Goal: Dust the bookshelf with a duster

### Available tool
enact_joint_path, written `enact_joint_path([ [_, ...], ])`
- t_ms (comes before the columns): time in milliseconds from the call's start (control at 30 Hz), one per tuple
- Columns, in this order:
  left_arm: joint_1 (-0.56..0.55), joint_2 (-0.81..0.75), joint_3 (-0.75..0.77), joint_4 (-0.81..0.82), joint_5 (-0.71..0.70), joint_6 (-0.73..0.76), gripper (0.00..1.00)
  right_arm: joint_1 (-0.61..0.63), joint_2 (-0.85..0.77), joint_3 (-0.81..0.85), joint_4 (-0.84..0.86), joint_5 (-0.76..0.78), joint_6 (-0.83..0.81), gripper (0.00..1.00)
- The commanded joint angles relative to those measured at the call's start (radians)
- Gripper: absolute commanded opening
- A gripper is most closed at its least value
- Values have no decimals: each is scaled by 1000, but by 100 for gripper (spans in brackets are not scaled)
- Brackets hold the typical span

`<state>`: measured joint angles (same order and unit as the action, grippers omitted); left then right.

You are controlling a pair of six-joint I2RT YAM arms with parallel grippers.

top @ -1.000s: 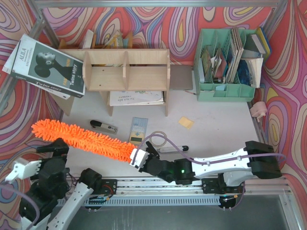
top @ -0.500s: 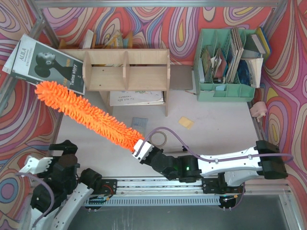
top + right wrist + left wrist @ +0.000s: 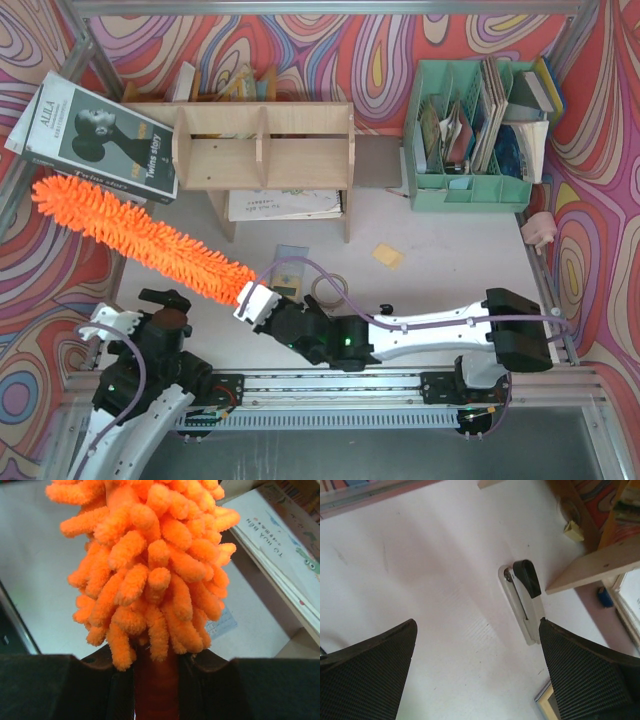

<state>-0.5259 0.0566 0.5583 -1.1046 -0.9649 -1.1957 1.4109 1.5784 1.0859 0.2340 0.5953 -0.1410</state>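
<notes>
The orange fluffy duster (image 3: 140, 240) slants from the table's left edge down to my right gripper (image 3: 256, 303), which is shut on its slim orange handle (image 3: 156, 680). In the right wrist view the duster's head (image 3: 150, 555) fills the upper frame. Its tip lies below the leaning magazine, left of and apart from the plywood bookshelf (image 3: 265, 145) at the back. My left gripper (image 3: 140, 308) hovers near the front left; its jaws (image 3: 477, 625) stand wide open over the table with the silver-black tool in view between them.
A black-and-white magazine (image 3: 95, 135) leans at the shelf's left end. Books (image 3: 285, 205) lie under the shelf. A mint-green file organiser (image 3: 470, 135) stands at back right. A silver-black tool (image 3: 522, 600) lies near a shelf leg (image 3: 595, 565). A yellow note (image 3: 388, 256) sits mid-table.
My right gripper moved left and away from the front edge, swinging the duster's tip up toward the magazine, then further left. The left gripper opened wider and shifted right.
</notes>
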Motion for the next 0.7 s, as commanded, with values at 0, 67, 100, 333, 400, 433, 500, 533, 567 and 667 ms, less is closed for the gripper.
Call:
enact_joint_path([
  [0,-3,25,-84,97,68,72,98,-60,24,99,34,-35,29,0],
  [67,-3,42,-107,142,85,101,98,-83,49,128,22,-52,35,0],
  [100,-3,50,-116,161,93,116,98,-98,66,149,4,-61,44,0],
  [333,-3,91,-170,288,138,212,98,-141,149,235,-28,-57,59,0],
  [400,-5,96,-180,314,146,244,98,-141,151,237,-16,-64,48,0],
  [433,-4,98,-184,327,148,259,98,-141,147,234,-12,-75,46,0],
  [500,-3,100,-191,343,148,282,98,-141,134,224,5,-99,43,0],
  [533,-4,99,-193,348,147,293,98,-138,126,216,16,-112,41,0],
  [567,-4,98,-196,353,145,302,98,-136,117,203,32,-125,41,0],
  [667,-3,92,-207,367,141,323,98,-126,93,166,82,-159,37,0],
])
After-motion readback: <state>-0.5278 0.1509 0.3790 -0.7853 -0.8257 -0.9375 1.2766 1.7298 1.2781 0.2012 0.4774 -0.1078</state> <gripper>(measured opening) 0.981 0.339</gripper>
